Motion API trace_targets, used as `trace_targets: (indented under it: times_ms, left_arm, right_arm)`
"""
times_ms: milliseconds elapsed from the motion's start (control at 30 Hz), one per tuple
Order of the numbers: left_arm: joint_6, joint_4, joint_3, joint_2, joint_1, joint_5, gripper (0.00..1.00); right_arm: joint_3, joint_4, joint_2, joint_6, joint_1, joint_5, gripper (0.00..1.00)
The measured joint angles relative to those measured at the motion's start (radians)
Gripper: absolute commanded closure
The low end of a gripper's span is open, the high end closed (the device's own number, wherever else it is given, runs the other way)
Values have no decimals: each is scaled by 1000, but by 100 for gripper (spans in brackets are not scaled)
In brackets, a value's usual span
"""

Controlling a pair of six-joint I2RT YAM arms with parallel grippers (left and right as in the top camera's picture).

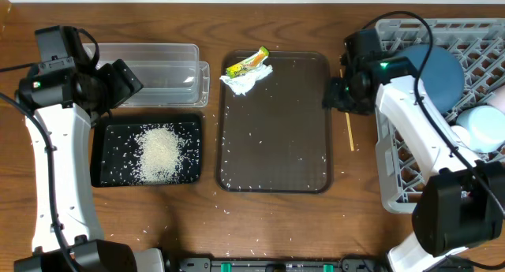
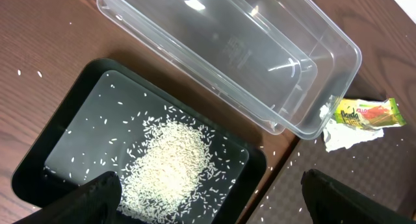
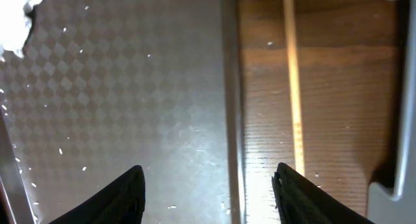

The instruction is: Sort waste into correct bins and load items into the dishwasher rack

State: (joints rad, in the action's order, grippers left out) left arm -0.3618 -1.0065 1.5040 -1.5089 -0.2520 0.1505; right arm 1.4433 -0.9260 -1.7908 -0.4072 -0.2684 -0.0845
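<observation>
Hovering with jaws parted and nothing held at centre right, the right gripper is near a thin wooden chopstick on the table — the dark blue dish and light blue bowl already sit in the grey lattice rack, the white rice heap lies in the shallow black tray, and the yellow-green wrapper and crumpled white paper scrap lie unsorted at top centre.

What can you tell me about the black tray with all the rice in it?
The black tray is a shallow rectangle with rounded corners and a low rim; it looks like shiny plastic. It lies flat on the wooden table, on the robot's left side. A heap of white rice sits near its middle, with loose grains scattered around it inside. The clear tub lies close beside it; I cannot tell whether they touch.
</observation>
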Motion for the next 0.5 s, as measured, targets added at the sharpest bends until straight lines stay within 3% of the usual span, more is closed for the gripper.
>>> trace_targets:
  times_ms: [200, 500]
  left_arm:
    - [0, 0, 0, 0, 0, 0, 8]
    - [0, 0, 0, 0, 0, 0, 8]
  right_arm:
    - [0, 6, -25, -28, -76, 113, 36]
    - [0, 32, -109, -32, -66, 263, 39]
